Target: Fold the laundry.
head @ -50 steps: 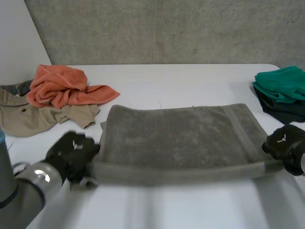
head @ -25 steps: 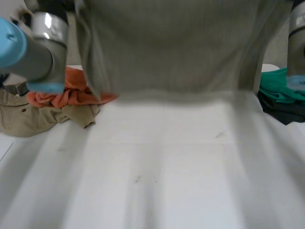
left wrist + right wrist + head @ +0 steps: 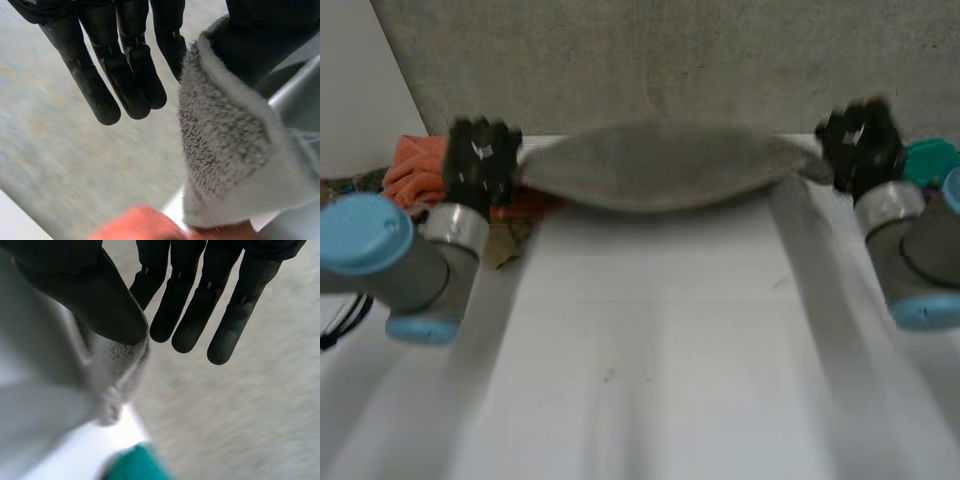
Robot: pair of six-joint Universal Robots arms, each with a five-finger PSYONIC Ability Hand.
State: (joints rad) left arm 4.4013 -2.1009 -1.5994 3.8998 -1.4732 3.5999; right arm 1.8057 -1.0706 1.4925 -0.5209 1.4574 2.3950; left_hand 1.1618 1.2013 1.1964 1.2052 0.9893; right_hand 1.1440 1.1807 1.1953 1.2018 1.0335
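Note:
A grey towel (image 3: 660,165) hangs stretched in the air between my two hands, over the far part of the white table (image 3: 650,360). My left hand (image 3: 480,160) pinches its left end; in the left wrist view the towel (image 3: 220,140) is caught between the thumb and the nearest of the straight fingers (image 3: 125,65). My right hand (image 3: 860,145) holds the right end. In the right wrist view its thumb (image 3: 95,295) presses the towel's corner (image 3: 120,352) against a finger (image 3: 165,315), the other fingers straight.
An orange cloth (image 3: 415,165) lies at the table's far left behind my left hand, and it also sits below the towel end (image 3: 135,225). A green cloth (image 3: 932,160) lies at the far right, beyond my right hand (image 3: 137,465). A concrete wall (image 3: 670,60) stands behind the table.
The towel lay flat on the table with my hands at its near corners. Both hands lifted it high, then swung it out toward the far side, where it now hangs stretched.

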